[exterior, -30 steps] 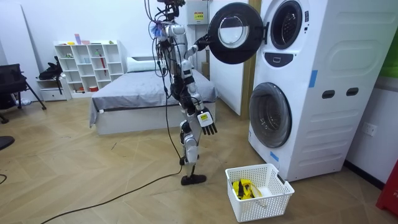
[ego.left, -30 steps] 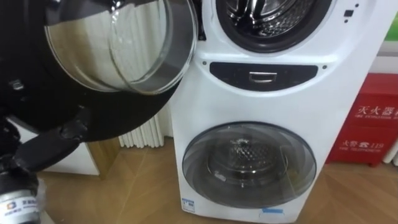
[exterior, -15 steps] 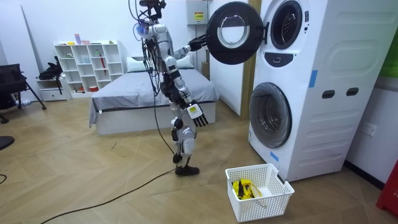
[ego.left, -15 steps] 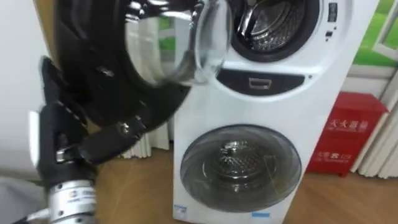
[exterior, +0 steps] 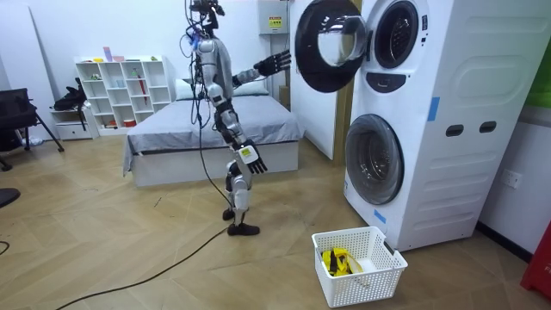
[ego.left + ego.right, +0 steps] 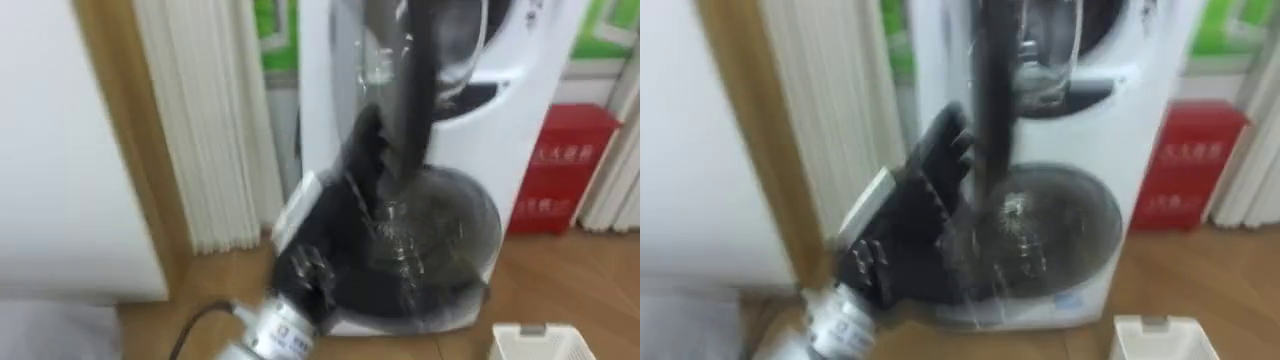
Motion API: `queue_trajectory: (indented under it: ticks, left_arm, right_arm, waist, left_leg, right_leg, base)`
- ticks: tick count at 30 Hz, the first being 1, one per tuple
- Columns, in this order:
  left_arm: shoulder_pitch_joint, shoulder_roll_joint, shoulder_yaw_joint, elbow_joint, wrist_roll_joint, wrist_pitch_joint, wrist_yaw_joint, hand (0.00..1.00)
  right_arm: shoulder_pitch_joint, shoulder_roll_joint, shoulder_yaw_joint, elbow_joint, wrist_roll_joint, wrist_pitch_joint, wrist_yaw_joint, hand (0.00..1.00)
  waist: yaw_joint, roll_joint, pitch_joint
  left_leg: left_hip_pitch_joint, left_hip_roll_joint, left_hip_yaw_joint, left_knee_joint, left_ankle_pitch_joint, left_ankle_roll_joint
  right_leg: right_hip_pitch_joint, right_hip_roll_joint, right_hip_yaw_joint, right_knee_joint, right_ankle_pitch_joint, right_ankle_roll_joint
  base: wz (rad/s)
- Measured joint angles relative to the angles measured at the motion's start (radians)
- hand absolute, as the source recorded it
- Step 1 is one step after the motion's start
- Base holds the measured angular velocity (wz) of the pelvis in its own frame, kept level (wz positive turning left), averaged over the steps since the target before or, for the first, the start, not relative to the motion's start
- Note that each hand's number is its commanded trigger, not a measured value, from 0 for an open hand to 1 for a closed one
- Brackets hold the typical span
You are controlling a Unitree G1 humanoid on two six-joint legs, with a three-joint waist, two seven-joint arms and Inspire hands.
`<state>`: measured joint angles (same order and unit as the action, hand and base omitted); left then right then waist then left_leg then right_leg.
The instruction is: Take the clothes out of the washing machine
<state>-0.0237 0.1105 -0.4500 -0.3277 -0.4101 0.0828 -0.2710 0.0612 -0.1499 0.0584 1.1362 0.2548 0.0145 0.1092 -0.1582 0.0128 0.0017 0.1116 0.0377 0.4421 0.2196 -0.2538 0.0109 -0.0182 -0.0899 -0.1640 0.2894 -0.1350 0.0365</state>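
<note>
- No clothes are in either hand. By the task they should be in the upper drum (image 5: 395, 34) of the washer (image 5: 448, 129). The drum mouth is dark, and I cannot tell what lies inside.
- The round door (image 5: 330, 45) of that drum hangs swung out at 9 o'clock of the mouth. Its glass bowl faces the room, so the way in is open.
- The left hand (image 5: 275, 62) is raised at 9 o'clock of the door, just beside its outer rim. Its fingers are straight and spread and grasp nothing. I cannot tell whether they touch the rim. In the eye views the door shows edge-on, with the dark hand low beside it. This looks like a flat-hand push to get the door out of the way, not a grip.
- The right hand (image 5: 252, 158) hangs by the hip at 7 o'clock of the left hand. Its fingers are loose and it holds nothing, so it is free for the reach into the drum.
- The robot stands well back from the washer, at 9 o'clock of it, with the bed (image 5: 207, 129) behind. I judge it must step closer before a hand can reach the drum.
- The lower door (image 5: 374, 159) is closed, at 6 o'clock of the drum.
- A white basket (image 5: 379, 275) sits on the floor at 7 o'clock of the washer, likely put there to take the clothes. Something yellow (image 5: 337, 260) lies in it; I cannot tell what it is.
</note>
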Motion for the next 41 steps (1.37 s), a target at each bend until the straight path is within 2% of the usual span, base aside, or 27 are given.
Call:
queue_trajectory:
  ticks: [1, 2, 4, 7, 10, 12, 13, 15, 16, 17, 18, 20, 22, 23, 24, 26, 28, 29, 31, 33, 34, 35, 37, 38, 39, 40, 41]
  left_arm:
    - [-0.001, 0.032, -0.001, 0.004, 0.014, 0.023, -0.029, 0.00]
    - [-0.001, 0.044, -0.004, 0.005, 0.020, 0.031, -0.041, 0.00]
    - [-0.009, 0.063, -0.032, 0.006, 0.027, 0.046, -0.097, 0.00]
    - [-0.023, 0.071, -0.071, 0.006, 0.019, 0.062, -0.146, 0.00]
    - [-0.065, 0.068, -0.093, 0.019, 0.011, 0.069, -0.155, 0.00]
    - [-0.114, 0.064, -0.114, 0.042, 0.011, 0.074, -0.155, 0.00]
    - [-0.142, 0.058, -0.127, 0.063, 0.013, 0.080, -0.155, 0.00]
    - [-0.158, 0.045, -0.140, 0.111, 0.041, 0.082, -0.155, 0.00]
    - [-0.158, 0.036, -0.146, 0.144, 0.076, 0.086, -0.155, 0.00]
    - [-0.158, 0.035, -0.148, 0.162, 0.091, 0.087, -0.154, 0.00]
    - [-0.158, 0.032, -0.151, 0.213, 0.106, 0.088, -0.153, 0.00]
    - [-0.154, 0.031, -0.150, 0.301, 0.112, 0.093, -0.147, 0.00]
    - [-0.126, 0.038, -0.138, 0.393, 0.143, 0.098, -0.123, 0.00]
    - [-0.119, 0.040, -0.132, 0.419, 0.154, 0.100, -0.114, 0.00]
    - [-0.097, 0.040, -0.117, 0.469, 0.183, 0.099, -0.093, 0.00]
    - [-0.054, 0.041, -0.086, 0.559, 0.225, 0.089, -0.047, 0.00]
    - [0.020, 0.045, -0.012, 0.694, 0.262, 0.072, 0.013, 0.00]
    - [0.043, 0.048, 0.010, 0.716, 0.281, 0.071, 0.029, 0.00]
    - [0.112, 0.060, 0.091, 0.843, 0.323, 0.047, 0.082, 0.00]
    - [0.169, 0.064, 0.159, 0.930, 0.350, 0.037, 0.128, 0.00]
    - [0.205, 0.065, 0.219, 0.980, 0.386, 0.017, 0.155, 0.00]
    - [0.217, 0.064, 0.249, 1.010, 0.402, 0.008, 0.169, 0.00]
    - [0.268, 0.063, 0.350, 1.092, 0.422, -0.026, 0.239, 0.00]
    - [0.278, 0.065, 0.370, 1.118, 0.422, -0.041, 0.256, 0.00]
    - [0.295, 0.067, 0.409, 1.175, 0.422, -0.059, 0.293, 0.00]
    - [0.303, 0.073, 0.441, 1.238, 0.410, -0.069, 0.336, 0.00]
    - [0.305, 0.074, 0.450, 1.257, 0.400, -0.073, 0.358, 0.00]
  right_arm:
    - [0.001, 0.006, 0.005, -0.001, -0.007, 0.000, 0.005, 0.00]
    - [0.001, 0.009, 0.007, -0.003, -0.007, 0.000, 0.006, 0.00]
    - [0.001, 0.003, 0.008, -0.022, 0.007, -0.003, 0.010, 0.00]
    - [-0.002, -0.010, 0.009, -0.024, 0.017, -0.004, 0.019, 0.00]
    - [-0.006, -0.014, 0.031, -0.024, 0.028, -0.008, 0.025, 0.00]
    - [-0.014, -0.017, 0.032, -0.021, 0.035, -0.008, 0.025, 0.00]
    - [-0.018, -0.015, 0.039, -0.022, 0.037, -0.008, 0.025, 0.00]
    - [-0.019, -0.010, 0.042, -0.022, 0.036, -0.008, 0.025, 0.00]
    - [-0.019, -0.011, 0.049, -0.022, 0.035, -0.008, 0.023, 0.00]
    - [-0.020, -0.011, 0.049, -0.022, 0.034, -0.008, 0.023, 0.00]
    - [-0.020, -0.010, 0.050, -0.020, 0.030, -0.007, 0.022, 0.00]
    - [-0.026, -0.007, 0.049, -0.015, 0.030, -0.002, 0.014, 0.00]
    - [-0.031, 0.005, 0.047, -0.014, 0.032, 0.002, 0.008, 0.00]
    - [-0.030, 0.007, 0.048, -0.014, 0.032, 0.003, 0.007, 0.00]
    - [-0.028, 0.008, 0.048, -0.015, 0.030, 0.006, 0.006, 0.00]
    - [-0.027, 0.008, 0.048, -0.014, 0.031, 0.008, 0.004, 0.00]
    - [-0.026, 0.018, 0.047, -0.015, 0.028, 0.009, 0.004, 0.00]
    - [-0.027, 0.021, 0.047, -0.017, 0.026, 0.009, 0.005, 0.00]
    - [-0.022, 0.022, 0.049, -0.016, 0.028, 0.009, 0.003, 0.00]
    - [-0.011, 0.022, 0.047, -0.016, 0.035, 0.008, 0.003, 0.00]
    - [-0.008, 0.022, 0.039, -0.017, 0.036, 0.008, 0.003, 0.00]
    - [-0.008, 0.022, 0.035, -0.017, 0.037, 0.008, 0.003, 0.00]
    - [-0.005, 0.021, 0.028, -0.017, 0.061, -0.001, 0.003, 0.00]
    - [-0.001, 0.021, 0.028, -0.017, 0.062, -0.003, 0.003, 0.00]
    - [0.005, 0.021, 0.029, -0.016, 0.064, -0.004, 0.003, 0.00]
    - [0.010, 0.024, 0.032, -0.011, 0.084, -0.005, 0.003, 0.00]
    - [0.019, 0.020, 0.030, -0.006, 0.101, -0.010, 0.002, 0.00]
  waist:
    - [-0.021, 0.000, -0.0009]
    - [-0.033, -0.004, -0.0006]
    - [-0.070, -0.012, 0.0009]
    - [-0.088, -0.011, 0.0074]
    - [-0.099, 0.005, 0.0155]
    - [-0.115, 0.021, 0.0137]
    - [-0.115, 0.025, 0.0147]
    - [-0.115, 0.026, 0.0150]
    - [-0.116, 0.024, 0.0162]
    - [-0.118, 0.030, 0.0138]
    - [-0.117, 0.026, 0.0168]
    - [-0.108, 0.030, 0.0157]
    - [-0.101, 0.019, 0.0232]
    - [-0.095, 0.017, 0.0244]
    - [-0.080, 0.014, 0.0262]
    - [-0.056, 0.010, 0.0244]
    - [-0.023, -0.001, 0.0175]
    - [-0.019, -0.005, 0.0159]
    - [0.018, -0.017, 0.0100]
    - [0.033, -0.026, 0.0042]
    - [0.056, -0.025, 0.0033]
    - [0.060, -0.027, 0.0030]
    - [0.086, -0.026, 0.0032]
    - [0.088, -0.026, 0.0030]
    - [0.088, -0.033, 0.0056]
    - [0.094, -0.069, 0.0235]
    - [0.101, -0.075, 0.0188]
  left_leg:
    - [0.002, 0.000, -0.046, -0.010, -0.003, 0.020]
    - [0.003, 0.004, -0.048, -0.012, 0.000, 0.031]
    - [0.002, 0.010, -0.068, -0.024, 0.001, 0.032]
    - [0.000, 0.016, -0.072, -0.024, 0.001, 0.029]
    - [0.002, 0.014, -0.104, -0.023, 0.001, 0.028]
    - [-0.004, 0.011, -0.110, -0.025, 0.001, 0.028]
    - [-0.003, 0.011, -0.114, -0.029, 0.002, 0.027]
    - [0.008, 0.011, -0.119, -0.038, 0.007, 0.019]
    - [0.008, 0.013, -0.121, -0.040, 0.007, 0.018]
    - [0.008, 0.014, -0.126, -0.041, 0.007, 0.018]
    - [0.009, 0.016, -0.139, -0.043, 0.007, 0.018]
    - [0.022, 0.019, -0.145, -0.054, 0.008, 0.018]
    - [0.022, 0.021, -0.156, -0.056, 0.012, 0.011]
    - [0.022, 0.021, -0.155, -0.057, 0.013, 0.009]
    - [0.024, 0.021, -0.155, -0.058, 0.014, 0.007]
    - [0.026, 0.021, -0.156, -0.058, 0.014, 0.007]
    - [0.028, 0.024, -0.161, -0.058, 0.014, 0.007]
    - [0.029, 0.024, -0.164, -0.058, 0.014, 0.007]
    - [0.040, 0.027, -0.180, -0.054, 0.014, 0.007]
    - [0.057, 0.028, -0.183, -0.051, 0.018, 0.000]
    - [0.074, 0.029, -0.190, -0.059, 0.018, 0.000]
    - [0.080, 0.029, -0.195, -0.060, 0.018, 0.000]
    - [0.093, 0.028, -0.206, -0.059, 0.018, 0.000]
    - [0.094, 0.027, -0.210, -0.056, 0.018, 0.000]
    - [0.087, 0.022, -0.211, -0.027, 0.018, 0.000]
    - [0.032, 0.009, -0.217, 0.078, -0.007, -0.020]
    - [0.007, -0.005, -0.244, 0.052, -0.015, -0.032]
  right_leg:
    - [0.017, 0.023, 0.002, -0.041, 0.014, -0.011]
    - [0.022, 0.032, 0.003, -0.056, 0.019, -0.015]
    - [0.024, 0.048, 0.008, -0.071, 0.021, -0.020]
    - [0.023, 0.059, 0.011, -0.093, 0.020, -0.020]
    - [0.036, 0.066, 0.015, -0.120, 0.020, -0.020]
    - [0.037, 0.070, 0.015, -0.135, 0.020, -0.020]
    - [0.035, 0.072, 0.021, -0.139, 0.020, -0.020]
    - [0.039, 0.075, 0.027, -0.139, 0.020, -0.021]
    - [0.037, 0.074, 0.026, -0.140, 0.020, -0.021]
    - [0.037, 0.075, 0.025, -0.140, 0.020, -0.021]
    - [0.037, 0.078, 0.025, -0.141, 0.020, -0.021]
    - [0.037, 0.089, 0.025, -0.141, 0.020, -0.021]
    - [0.037, 0.095, 0.024, -0.141, 0.020, -0.022]
    - [0.037, 0.096, 0.023, -0.140, 0.020, -0.022]
    - [0.037, 0.098, 0.024, -0.141, 0.020, -0.023]
    - [0.037, 0.102, 0.025, -0.140, 0.019, -0.024]
    - [0.038, 0.106, 0.017, -0.139, 0.016, -0.029]
    - [0.039, 0.107, 0.014, -0.139, 0.015, -0.031]
    - [0.054, 0.105, 0.015, -0.141, 0.014, -0.034]
    - [0.082, 0.106, 0.018, -0.149, 0.013, -0.036]
    - [0.099, 0.110, 0.006, -0.154, 0.013, -0.036]
    - [0.105, 0.110, 0.000, -0.156, 0.013, -0.036]
    - [0.122, 0.109, -0.024, -0.157, 0.013, -0.036]
    - [0.126, 0.107, -0.030, -0.157, 0.013, -0.036]
    - [0.141, 0.089, -0.023, -0.162, 0.014, -0.037]
    - [0.168, 0.049, 0.056, -0.177, 0.014, -0.038]
    - [0.168, 0.037, 0.107, -0.178, 0.014, -0.037]
  base:
    - [-0.93]
    - [-0.52]
    - [-0.21]
    - [-0.08]
    - [-0.14]
    - [-0.02]
    - [-0.17]
    - [-0.29]
    - [-0.24]
    - [-0.14]
    - [-0.10]
    - [-0.08]
    - [0.00]
    - [-0.05]
    - [-0.11]
    - [-0.16]
    - [-0.14]
    - [0.00]
    - [0.09]
    - [0.17]
    - [0.13]
    - [0.11]
    - [0.12]
    - [0.19]
    - [0.38]
    - [0.43]
    - [0.31]
